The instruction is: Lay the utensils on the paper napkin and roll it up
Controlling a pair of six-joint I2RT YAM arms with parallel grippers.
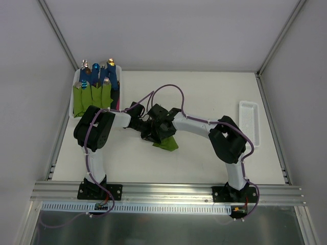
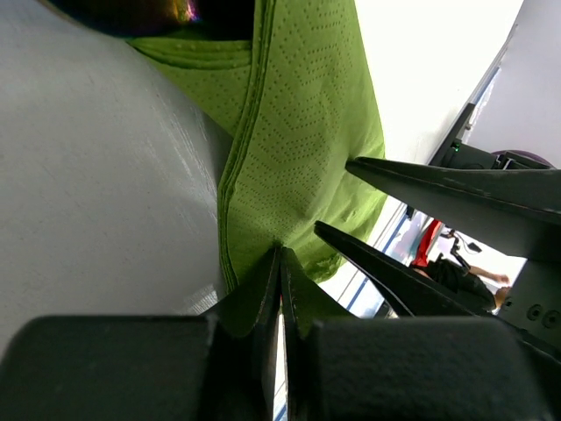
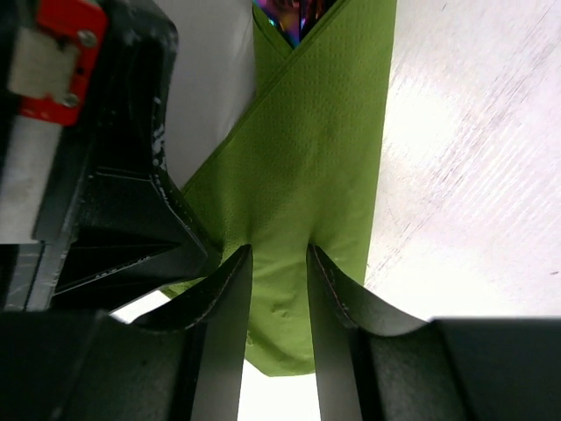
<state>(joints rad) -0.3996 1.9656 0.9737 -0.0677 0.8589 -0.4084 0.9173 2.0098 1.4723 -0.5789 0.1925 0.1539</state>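
The olive-green paper napkin (image 1: 167, 143) lies folded over itself at the table's middle, mostly under both grippers. In the left wrist view the napkin (image 2: 298, 132) runs up from my left gripper (image 2: 281, 253), whose fingers are shut on its folded edge. In the right wrist view the napkin (image 3: 307, 158) passes between the fingers of my right gripper (image 3: 279, 256), which are part open. The utensils are wrapped inside. Only shiny reddish ends show at the top of the left wrist view (image 2: 162, 12) and the right wrist view (image 3: 289, 16). In the top view the left gripper (image 1: 145, 127) and right gripper (image 1: 155, 133) meet.
A white basket (image 1: 74, 97) at the back left holds several green and blue rolled bundles. A narrow white tray (image 1: 249, 122) lies at the right. The aluminium rail (image 1: 168, 191) runs along the near edge.
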